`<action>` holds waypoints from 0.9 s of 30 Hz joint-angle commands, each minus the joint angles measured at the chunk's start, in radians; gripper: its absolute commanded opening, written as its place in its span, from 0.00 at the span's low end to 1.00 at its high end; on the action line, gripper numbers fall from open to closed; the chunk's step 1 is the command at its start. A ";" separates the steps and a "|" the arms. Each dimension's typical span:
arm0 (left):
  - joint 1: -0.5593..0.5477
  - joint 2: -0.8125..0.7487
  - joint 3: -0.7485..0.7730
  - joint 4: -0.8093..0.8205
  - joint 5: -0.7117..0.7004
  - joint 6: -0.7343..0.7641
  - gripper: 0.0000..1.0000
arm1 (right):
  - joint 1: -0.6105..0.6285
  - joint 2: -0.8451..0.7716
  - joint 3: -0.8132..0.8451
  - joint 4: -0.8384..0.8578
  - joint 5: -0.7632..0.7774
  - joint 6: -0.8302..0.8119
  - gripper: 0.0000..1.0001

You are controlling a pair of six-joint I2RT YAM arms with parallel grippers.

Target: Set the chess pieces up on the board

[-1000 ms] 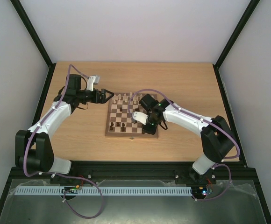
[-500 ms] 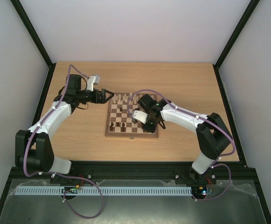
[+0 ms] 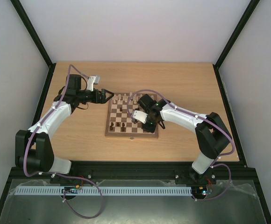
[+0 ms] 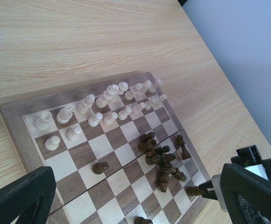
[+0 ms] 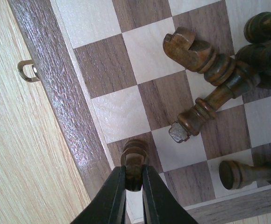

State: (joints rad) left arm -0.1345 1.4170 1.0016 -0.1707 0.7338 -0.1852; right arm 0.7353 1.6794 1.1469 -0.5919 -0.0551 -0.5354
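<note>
Two rows of pale pieces [image 4: 107, 105] are standing on the board [image 5: 56, 79], upper left of the left wrist view; dark pieces [image 4: 161, 158] are lying heaped mid-board. Right claw [image 5: 134, 179] is pinching one dark piece [image 5: 134, 158] over an edge square, likely seating it. Left claw [image 3: 108, 96] is hanging spread wide off-board, keeping clear.

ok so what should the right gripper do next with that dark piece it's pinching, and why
Probably ease the jaws open, then lift clear. The right gripper is shut on a dark chess piece that stands over a dark edge square beside the border of the board; whether its base touches is unclear.
</note>
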 commanded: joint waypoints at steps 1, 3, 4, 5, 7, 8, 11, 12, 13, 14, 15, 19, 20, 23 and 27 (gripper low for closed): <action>0.003 -0.007 -0.002 0.003 0.024 0.012 0.99 | 0.001 0.016 -0.006 -0.044 -0.020 -0.011 0.08; 0.003 -0.007 -0.003 0.004 0.024 0.011 0.99 | 0.001 0.016 -0.006 -0.050 -0.022 -0.012 0.08; 0.003 -0.006 -0.003 0.004 0.025 0.011 0.99 | 0.001 0.014 -0.008 -0.052 -0.022 -0.012 0.08; 0.003 -0.006 -0.004 0.005 0.026 0.010 0.99 | 0.001 0.012 -0.009 -0.055 -0.023 -0.014 0.08; 0.003 -0.008 -0.007 0.006 0.027 0.010 0.99 | 0.001 0.006 -0.012 -0.060 -0.025 -0.018 0.08; 0.003 -0.007 -0.008 0.006 0.027 0.010 0.99 | 0.000 0.003 -0.014 -0.063 -0.026 -0.022 0.07; 0.003 -0.008 -0.011 0.008 0.028 0.011 0.99 | 0.001 -0.006 -0.026 -0.063 -0.020 -0.030 0.07; 0.003 -0.009 -0.012 0.010 0.028 0.010 0.99 | 0.001 -0.007 -0.029 -0.064 -0.015 -0.031 0.07; 0.003 -0.008 -0.012 0.010 0.028 0.009 0.99 | 0.001 -0.009 -0.033 -0.063 -0.012 -0.032 0.07; 0.003 -0.007 -0.012 0.010 0.028 0.009 0.99 | 0.001 -0.011 -0.036 -0.062 -0.010 -0.032 0.07; 0.003 -0.007 -0.013 0.010 0.027 0.009 0.99 | 0.001 -0.012 -0.039 -0.062 -0.007 -0.032 0.07; 0.003 -0.007 -0.012 0.010 0.029 0.009 0.99 | 0.001 -0.019 -0.044 -0.066 0.000 -0.036 0.07; 0.003 -0.006 -0.013 0.010 0.030 0.009 0.99 | 0.001 -0.023 -0.046 -0.066 0.001 -0.038 0.07; 0.003 -0.007 -0.015 0.011 0.030 0.009 0.99 | 0.001 -0.031 -0.055 -0.064 0.004 -0.040 0.07; 0.003 -0.005 -0.019 0.017 0.034 0.006 0.99 | 0.001 -0.023 -0.055 -0.057 0.006 -0.027 0.10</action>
State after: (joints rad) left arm -0.1345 1.4170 0.9970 -0.1696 0.7448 -0.1852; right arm 0.7353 1.6581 1.1191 -0.5880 -0.0620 -0.5613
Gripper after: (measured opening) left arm 0.990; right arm 0.077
